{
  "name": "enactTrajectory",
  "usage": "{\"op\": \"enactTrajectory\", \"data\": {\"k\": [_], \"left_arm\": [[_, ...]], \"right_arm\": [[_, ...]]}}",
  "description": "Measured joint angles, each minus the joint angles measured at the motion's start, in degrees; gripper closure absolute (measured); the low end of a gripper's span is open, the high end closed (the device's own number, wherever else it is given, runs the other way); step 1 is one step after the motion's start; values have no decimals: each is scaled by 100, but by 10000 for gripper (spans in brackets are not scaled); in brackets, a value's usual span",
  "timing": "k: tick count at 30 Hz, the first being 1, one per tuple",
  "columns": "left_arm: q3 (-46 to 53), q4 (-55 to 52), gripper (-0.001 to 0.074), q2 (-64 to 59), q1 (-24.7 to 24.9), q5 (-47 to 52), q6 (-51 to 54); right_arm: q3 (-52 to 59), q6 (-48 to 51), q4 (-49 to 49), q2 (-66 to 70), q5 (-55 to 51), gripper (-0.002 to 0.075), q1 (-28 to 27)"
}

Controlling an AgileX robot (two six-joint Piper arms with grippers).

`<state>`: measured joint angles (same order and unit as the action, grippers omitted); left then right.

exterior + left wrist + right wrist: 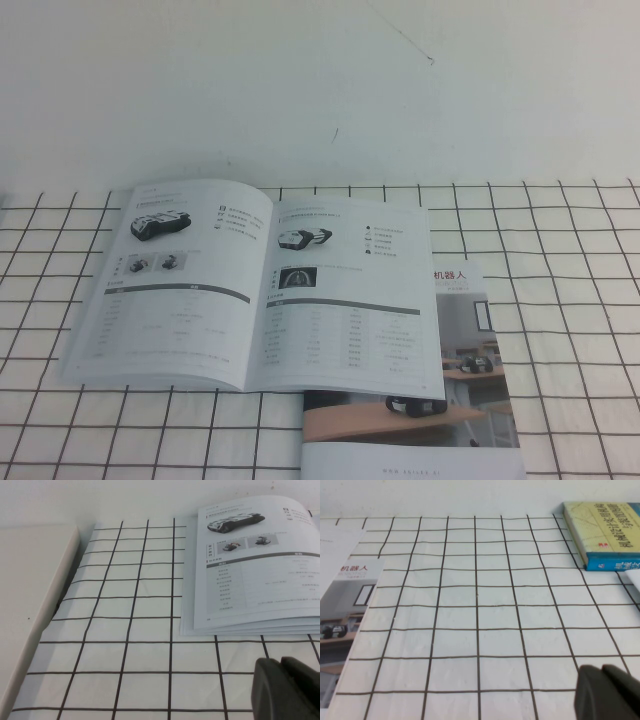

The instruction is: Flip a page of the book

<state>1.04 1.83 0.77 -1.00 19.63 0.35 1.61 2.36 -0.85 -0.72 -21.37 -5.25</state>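
Note:
The book lies open and flat on the grid-patterned cloth, in the middle of the high view. Its right page shows a small vehicle photo and a table; its left page shows in the left wrist view. My left gripper is shut and empty, above the cloth just short of the book's near left corner. My right gripper is shut and empty, above bare cloth to the right of the book. Neither arm shows in the high view.
A colour-photo brochure lies partly under the book's right page, reaching the near edge; it also shows in the right wrist view. A yellow and blue book lies far right. A white board borders the cloth's left.

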Motion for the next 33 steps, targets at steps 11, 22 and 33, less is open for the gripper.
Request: {"op": "enactTrajectory", "data": {"k": [11, 22, 33], "left_arm": [[0, 0, 737, 0, 0, 0, 0], [0, 0, 738, 0, -370, 0, 0], [0, 0, 738, 0, -81, 0, 0]], "right_arm": [[0, 0, 0, 0, 0, 730, 0], [0, 0, 0, 0, 0, 730, 0], [0, 0, 0, 0, 0, 730, 0]]}}
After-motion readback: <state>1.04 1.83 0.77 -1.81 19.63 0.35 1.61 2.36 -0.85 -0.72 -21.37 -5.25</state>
